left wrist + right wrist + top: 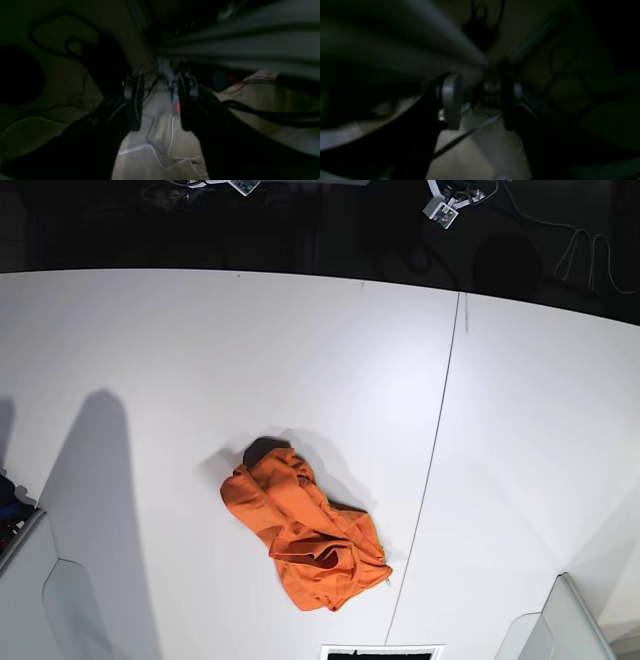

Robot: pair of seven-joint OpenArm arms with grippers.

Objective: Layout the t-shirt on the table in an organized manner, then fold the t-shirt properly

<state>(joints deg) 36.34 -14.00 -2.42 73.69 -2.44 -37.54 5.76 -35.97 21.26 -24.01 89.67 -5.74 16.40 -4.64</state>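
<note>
The orange t-shirt (305, 540) lies crumpled in a heap on the white table (200, 350), near the front edge and just left of the dark seam line (440, 420). No white label shows. Parts of both grippers appear at the top edge of the base view. My left gripper (160, 100) is open and empty in the dark left wrist view, its two black fingers well apart over a floor with cables. My right gripper (480, 100) is also open and empty, seen over dim floor. The shirt is not in either wrist view.
Pale grey panels sit at the table's front left corner (50, 600) and front right corner (565, 625). A dark framed object (382, 652) pokes in at the bottom edge. White cables (172, 150) lie on the floor. Cables and gear (445, 205) hang behind the table.
</note>
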